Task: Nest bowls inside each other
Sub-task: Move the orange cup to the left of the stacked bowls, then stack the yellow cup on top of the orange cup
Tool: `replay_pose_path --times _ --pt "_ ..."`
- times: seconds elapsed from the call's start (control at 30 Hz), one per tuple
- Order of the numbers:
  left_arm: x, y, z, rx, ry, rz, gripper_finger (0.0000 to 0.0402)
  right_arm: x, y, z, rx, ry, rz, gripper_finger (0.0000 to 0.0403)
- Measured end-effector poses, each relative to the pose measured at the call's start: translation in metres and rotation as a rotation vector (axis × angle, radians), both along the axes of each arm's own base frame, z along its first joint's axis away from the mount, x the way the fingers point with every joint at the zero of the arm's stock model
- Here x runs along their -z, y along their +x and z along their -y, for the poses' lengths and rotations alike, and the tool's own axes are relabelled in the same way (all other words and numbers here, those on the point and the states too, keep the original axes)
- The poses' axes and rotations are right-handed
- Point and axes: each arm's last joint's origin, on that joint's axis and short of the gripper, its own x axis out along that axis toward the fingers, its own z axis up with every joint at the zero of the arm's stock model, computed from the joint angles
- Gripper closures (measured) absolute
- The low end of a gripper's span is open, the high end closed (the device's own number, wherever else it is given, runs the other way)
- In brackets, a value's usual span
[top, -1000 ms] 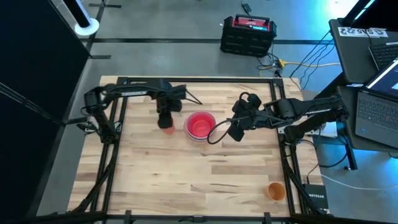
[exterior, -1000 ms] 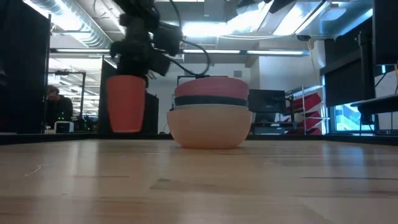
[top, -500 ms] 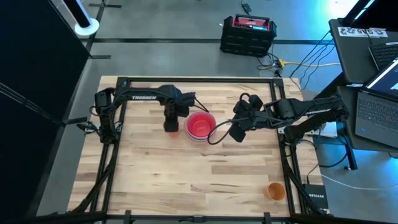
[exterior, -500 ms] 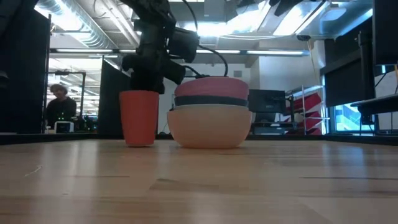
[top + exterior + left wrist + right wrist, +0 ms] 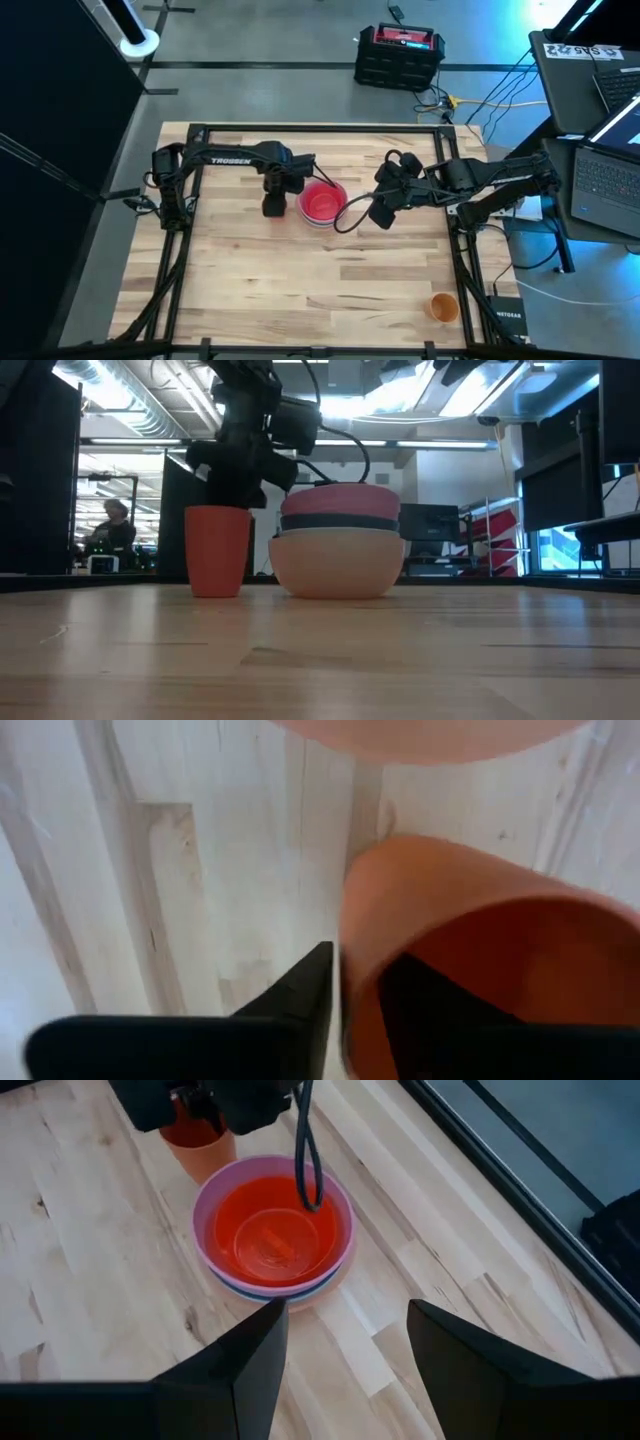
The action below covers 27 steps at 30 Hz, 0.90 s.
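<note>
A small red-orange bowl (image 5: pixel 218 550), tall like a cup, stands upright on its base on the wooden table, just left of a stack of nested bowls (image 5: pixel 322 203). The stack shows a red bowl (image 5: pixel 275 1230) inside a pink one, then a teal band (image 5: pixel 338 520), with a peach bowl (image 5: pixel 338 565) at the bottom. My left gripper (image 5: pixel 360 965) points down over the small bowl with its fingers astride the wall. My right gripper (image 5: pixel 347 1320) hangs open above the table, right of the stack. My left gripper has one finger (image 5: pixel 305 995) outside the small bowl's wall (image 5: pixel 358 935) and one finger (image 5: pixel 420 995) inside, coming from above. A thin gap shows beside the outer finger. I cannot tell whether the inner finger touches the wall. The bowl stands on the table.
An orange bowl (image 5: pixel 443 306) sits alone near the table's front right corner. Black frame rails (image 5: pixel 185 230) run along the table's sides. A cable (image 5: pixel 305 1160) from the left arm hangs over the stack. Bare wood (image 5: pixel 300 280) covers the near half. A person (image 5: pixel 110 525) is far behind.
My left gripper has gone toward the table's right, up to the stack, and slightly down, carrying the small red-orange bowl. That bowl hung clear of the table a second ago and now stands on it beside the stack.
</note>
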Motion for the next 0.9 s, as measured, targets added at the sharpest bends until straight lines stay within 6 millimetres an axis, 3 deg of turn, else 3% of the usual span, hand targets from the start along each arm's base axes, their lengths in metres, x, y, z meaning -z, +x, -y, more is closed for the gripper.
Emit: replay_pose_path --times 0.33,0.67,0.9 --pt "-0.079 -0.006 0.017 -0.029 0.059 0.110 0.0282 0.013 -0.012 -0.021 -0.089 0.085 -0.126 0.0210" --pt "-0.160 -0.038 0.041 -0.055 0.116 0.274 0.0267 0.027 -0.032 -0.044 -0.161 0.183 -0.295 0.0210" --pt "-0.201 -0.084 0.053 -0.127 0.123 0.423 0.0267 0.063 -0.083 -0.117 -0.238 0.228 -0.381 0.0210"
